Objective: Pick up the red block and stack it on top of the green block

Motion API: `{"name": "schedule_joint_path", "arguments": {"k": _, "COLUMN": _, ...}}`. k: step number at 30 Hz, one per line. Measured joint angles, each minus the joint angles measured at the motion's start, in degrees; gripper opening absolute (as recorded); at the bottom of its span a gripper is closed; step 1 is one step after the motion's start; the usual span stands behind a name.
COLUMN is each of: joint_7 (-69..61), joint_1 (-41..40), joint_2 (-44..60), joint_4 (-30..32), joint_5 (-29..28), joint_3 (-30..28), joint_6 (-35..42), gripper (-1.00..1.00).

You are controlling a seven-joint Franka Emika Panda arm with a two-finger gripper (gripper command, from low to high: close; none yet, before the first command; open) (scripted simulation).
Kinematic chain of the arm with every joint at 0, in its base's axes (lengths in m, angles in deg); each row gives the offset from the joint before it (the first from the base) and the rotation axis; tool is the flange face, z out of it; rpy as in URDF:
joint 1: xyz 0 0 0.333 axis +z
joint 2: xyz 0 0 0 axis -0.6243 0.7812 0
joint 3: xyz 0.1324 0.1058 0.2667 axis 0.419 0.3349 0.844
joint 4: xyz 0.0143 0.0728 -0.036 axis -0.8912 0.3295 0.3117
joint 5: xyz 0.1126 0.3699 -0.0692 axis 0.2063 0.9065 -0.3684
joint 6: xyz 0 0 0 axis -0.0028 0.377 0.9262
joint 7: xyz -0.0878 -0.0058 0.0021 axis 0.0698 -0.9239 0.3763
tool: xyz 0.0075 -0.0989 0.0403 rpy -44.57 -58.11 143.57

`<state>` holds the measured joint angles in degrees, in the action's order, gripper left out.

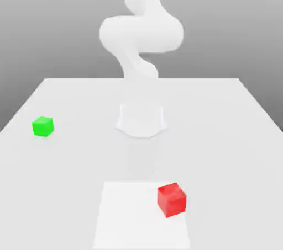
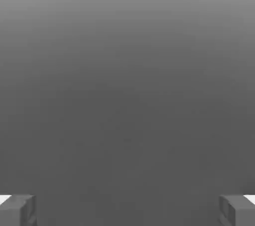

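Observation:
The red block (image 1: pixel 172 200) rests near the front of the white table, slightly to the exterior view's right. Far from it, the smaller green block (image 1: pixel 43 126) sits on the table at the exterior view's left, further back. In the hand view my gripper (image 2: pixel 127 212) is open. Its two grey fingertips (image 2: pixel 17 210) stand wide apart with nothing between them, against a plain grey background. The white arm (image 1: pixel 141 33) rises behind the table's middle, well away from both blocks.
The arm's round base (image 1: pixel 141 120) stands at the centre of the table (image 1: pixel 221 133). A paler rectangular patch (image 1: pixel 127 216) lies on the front of the table under the red block. Table edges run along the back and both sides.

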<state>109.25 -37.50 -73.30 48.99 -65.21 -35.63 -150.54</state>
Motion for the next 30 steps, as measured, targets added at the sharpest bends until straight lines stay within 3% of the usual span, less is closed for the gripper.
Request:
{"name": "schedule_joint_path", "arguments": {"k": 19, "joint_7": -10.9, "joint_1": 7.3, "joint_2": 40.1, "joint_4": 21.1, "joint_5": 0.1, "joint_3": 1.6, "joint_6": -22.8, "gripper": 0.00}}
{"name": "schedule_joint_path", "arguments": {"k": 26, "joint_7": -10.6, "joint_1": 8.0, "joint_2": 54.6, "joint_4": 20.8, "joint_5": -1.4, "joint_3": 1.0, "joint_6": -34.4, "gripper": 0.00}}
{"name": "schedule_joint_path", "arguments": {"k": 27, "joint_7": -10.5, "joint_1": 8.0, "joint_2": 55.8, "joint_4": 20.7, "joint_5": -1.4, "joint_3": 0.9, "joint_6": -35.4, "gripper": -1.00}}
{"name": "schedule_joint_path", "arguments": {"k": 30, "joint_7": -10.5, "joint_1": 8.0, "joint_2": 55.8, "joint_4": 20.7, "joint_5": -1.5, "joint_3": 0.9, "joint_6": -35.4, "gripper": -1.00}}
